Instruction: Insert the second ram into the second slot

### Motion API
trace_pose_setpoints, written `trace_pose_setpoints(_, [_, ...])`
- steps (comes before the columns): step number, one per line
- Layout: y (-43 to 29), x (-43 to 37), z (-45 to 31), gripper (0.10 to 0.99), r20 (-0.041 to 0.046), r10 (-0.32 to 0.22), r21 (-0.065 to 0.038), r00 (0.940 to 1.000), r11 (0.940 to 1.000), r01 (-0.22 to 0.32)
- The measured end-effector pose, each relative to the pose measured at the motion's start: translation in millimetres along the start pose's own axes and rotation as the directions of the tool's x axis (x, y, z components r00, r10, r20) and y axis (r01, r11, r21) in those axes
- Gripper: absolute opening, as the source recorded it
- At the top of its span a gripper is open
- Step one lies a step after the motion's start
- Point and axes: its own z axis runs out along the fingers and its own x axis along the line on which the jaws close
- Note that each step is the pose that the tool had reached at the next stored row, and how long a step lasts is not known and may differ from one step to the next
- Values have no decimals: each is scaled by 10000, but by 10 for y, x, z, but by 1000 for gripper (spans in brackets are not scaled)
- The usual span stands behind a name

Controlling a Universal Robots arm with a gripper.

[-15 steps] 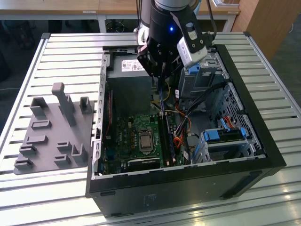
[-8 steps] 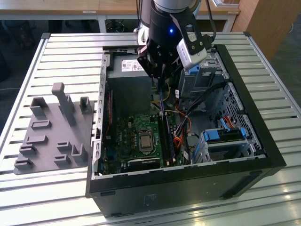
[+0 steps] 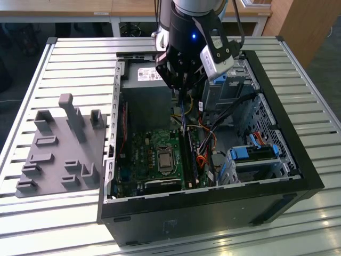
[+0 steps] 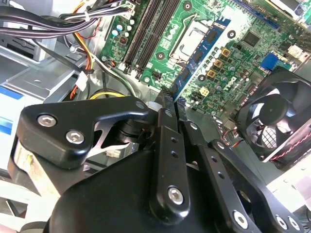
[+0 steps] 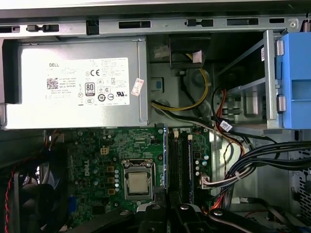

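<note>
now | we see gripper (image 4: 167,103) clamped on second ram (image 4: 197,56) | light, stiff, fragile: likely best pinched on flat faces, mid-length

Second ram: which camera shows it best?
Second wrist view: the second ram shows its flat blue face, clamped in the hand. First wrist view has it edge-on; exterior view gives a thin sliver under the hand.

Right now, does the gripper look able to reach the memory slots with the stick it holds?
Probably yes. The gripper, shut on the memory stick, hangs over the open case, the memory slots lie uncovered below it, and the cables sit off to one side.
</note>
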Motion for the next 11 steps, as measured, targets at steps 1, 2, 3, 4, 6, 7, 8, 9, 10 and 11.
trace_pose_setpoints(1, [0, 0, 2, 137, 0, 0, 0, 10000, 10000, 0])
trace_pose_setpoints(2, [0, 0, 4, 137, 0, 0, 0, 10000, 10000, 0])
trace_pose_setpoints(3, [0, 0, 7, 137, 0, 0, 1, 10000, 10000, 0])
trace_pose_setpoints(4, [0, 0, 9, 137, 0, 0, 2, 10000, 10000, 0])
trace_pose_setpoints(6, [0, 0, 14, 137, 0, 0, 4, 10000, 10000, 0])
trace_pose_setpoints(7, [0, 0, 16, 137, 0, 0, 5, 10000, 10000, 0])
trace_pose_setpoints(8, [0, 0, 18, 137, 0, -1, 7, 10000, 10000, 1])
trace_pose_setpoints(9, [0, 0, 20, 137, 0, 0, 11, 10000, 10000, 0])
trace_pose_setpoints(10, [0, 0, 24, 137, 1, 0, 9, 10000, 10000, 0])
trace_pose_setpoints(11, [0, 0, 28, 137, 1, 0, 8, 10000, 10000, 0])
